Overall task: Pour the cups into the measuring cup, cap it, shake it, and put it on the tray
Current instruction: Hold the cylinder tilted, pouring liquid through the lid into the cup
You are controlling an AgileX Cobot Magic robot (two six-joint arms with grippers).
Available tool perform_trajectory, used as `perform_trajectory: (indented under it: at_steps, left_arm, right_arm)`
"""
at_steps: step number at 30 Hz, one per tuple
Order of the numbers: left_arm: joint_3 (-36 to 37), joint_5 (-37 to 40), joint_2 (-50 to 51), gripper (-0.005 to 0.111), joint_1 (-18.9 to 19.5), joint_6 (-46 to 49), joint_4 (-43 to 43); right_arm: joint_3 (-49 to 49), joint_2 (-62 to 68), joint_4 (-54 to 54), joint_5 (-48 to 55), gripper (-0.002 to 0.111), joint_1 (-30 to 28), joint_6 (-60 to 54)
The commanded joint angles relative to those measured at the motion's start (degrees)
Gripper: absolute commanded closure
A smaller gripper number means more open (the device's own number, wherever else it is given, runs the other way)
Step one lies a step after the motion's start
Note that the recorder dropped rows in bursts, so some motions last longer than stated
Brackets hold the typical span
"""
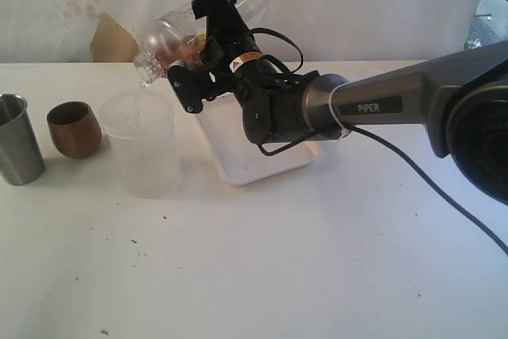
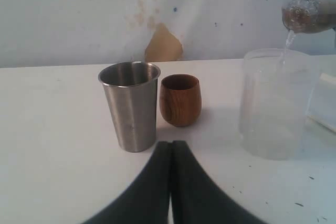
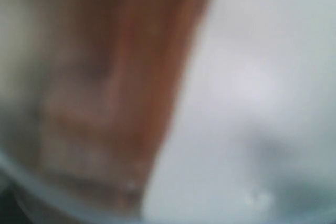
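Between tumbler [image 1: 17, 139] and tub [image 1: 144, 148] stands wooden cup [image 1: 74, 129].

Soft, even light, faint shadows beside the steel tumbler [image 2: 131, 106]; right wrist view wholly blurred.

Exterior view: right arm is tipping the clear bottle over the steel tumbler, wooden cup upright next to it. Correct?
Wrong vessel. The clear bottle is tipped over the translucent plastic tub, not the steel tumbler; the left wrist view shows the stream falling into it. The wooden cup does stand upright beside the tumbler.
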Motion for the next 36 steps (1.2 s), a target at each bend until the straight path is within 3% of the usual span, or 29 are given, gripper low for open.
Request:
perform_trajectory:
  at_steps: [1, 36]
  left_arm:
    - [0.25, -0.17, -0.26, 0.107, -0.02, 0.0, 0.08]
    - [0.25, -0.17, -0.26, 0.107, -0.02, 0.0, 0.08]
  right_arm:
    - [-0.69, -0.95, -0.73, -3.32, 0.108, -0.3, -0.99]
    - [-0.69, -0.95, -0.72, -7.14, 0.108, -0.3, -0.99]
